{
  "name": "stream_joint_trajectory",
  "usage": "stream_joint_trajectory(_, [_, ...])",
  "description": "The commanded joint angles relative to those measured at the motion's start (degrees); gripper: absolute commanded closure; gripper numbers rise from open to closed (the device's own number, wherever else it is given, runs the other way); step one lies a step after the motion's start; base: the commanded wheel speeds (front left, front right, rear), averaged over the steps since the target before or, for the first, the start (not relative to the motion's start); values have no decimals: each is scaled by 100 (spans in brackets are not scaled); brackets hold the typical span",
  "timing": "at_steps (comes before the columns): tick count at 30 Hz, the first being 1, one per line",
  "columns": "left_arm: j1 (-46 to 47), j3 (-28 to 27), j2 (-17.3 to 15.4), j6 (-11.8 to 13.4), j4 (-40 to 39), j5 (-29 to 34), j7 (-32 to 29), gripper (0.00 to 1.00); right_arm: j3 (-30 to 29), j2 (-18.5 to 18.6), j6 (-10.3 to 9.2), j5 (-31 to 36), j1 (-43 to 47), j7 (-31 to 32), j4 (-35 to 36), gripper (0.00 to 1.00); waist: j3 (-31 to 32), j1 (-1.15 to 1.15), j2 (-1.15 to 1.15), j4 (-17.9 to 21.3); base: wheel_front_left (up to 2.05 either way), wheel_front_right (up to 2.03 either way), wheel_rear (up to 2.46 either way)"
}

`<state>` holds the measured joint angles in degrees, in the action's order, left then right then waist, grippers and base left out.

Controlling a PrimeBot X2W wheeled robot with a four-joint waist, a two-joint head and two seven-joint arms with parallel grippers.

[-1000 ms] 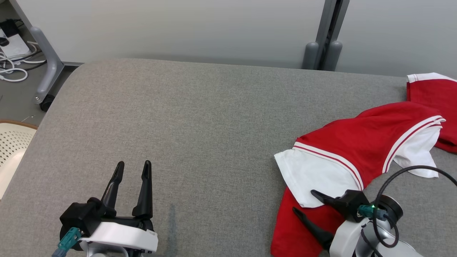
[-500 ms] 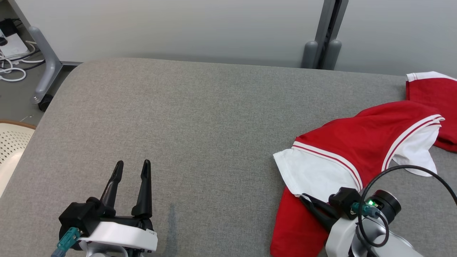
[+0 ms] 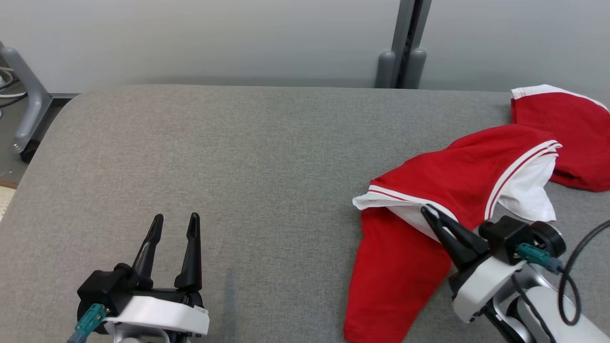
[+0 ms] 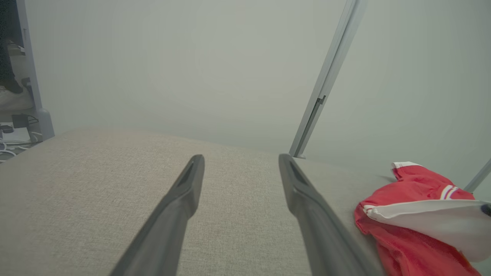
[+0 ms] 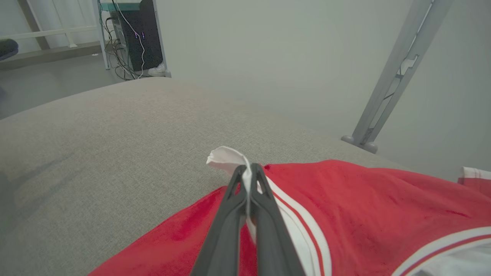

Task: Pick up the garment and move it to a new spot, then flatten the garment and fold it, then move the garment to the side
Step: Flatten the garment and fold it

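- Between the pressed-together fingers of our right tool [image 3: 427,212], we are pinching a white edge of the garment [image 3: 467,176] and holding it raised, ready for carrying. The rest is lying beside and beyond that tool on the tabletop [image 3: 238,157].
- Well apart, our left tool [image 3: 175,218] is hovering spread and empty, probably waiting for the flattening.
- We are counting one garment and two tools.

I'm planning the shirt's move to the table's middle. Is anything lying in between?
Nothing visible does. The right gripper is shut on the garment at a white edge, and the grey table to its left is bare. The open left gripper sits near the front edge, off that path.
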<state>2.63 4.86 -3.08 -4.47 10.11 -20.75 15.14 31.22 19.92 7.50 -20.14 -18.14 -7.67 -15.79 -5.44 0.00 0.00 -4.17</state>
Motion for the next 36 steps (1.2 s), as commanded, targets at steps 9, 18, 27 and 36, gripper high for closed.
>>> stream_joint_trajectory(9, [98, 12, -98, 11, 1, 64, 9, 0, -1303, 282, 0, 304, 646, 19, 545, 100, -104, 0, 0, 698, 0, 0, 0])
stream_joint_trajectory(18, [242, 73, -154, -4, 48, 62, -13, 0, -2111, 381, 0, 264, 1070, 117, 538, 100, -188, 0, 0, 1101, 0, 0, 0])
stream_joint_trajectory(27, [320, 182, -196, -29, 115, 59, -25, 0, -2778, 274, 0, 507, 1252, 638, -108, 100, -259, 0, 0, 1189, 0, 0, 0])
stream_joint_trajectory(36, [383, 326, -204, -55, 206, 70, -42, 0, -3239, -8, 0, 752, 1214, 1038, -548, 100, -299, 0, 0, 1037, 0, 0, 0])
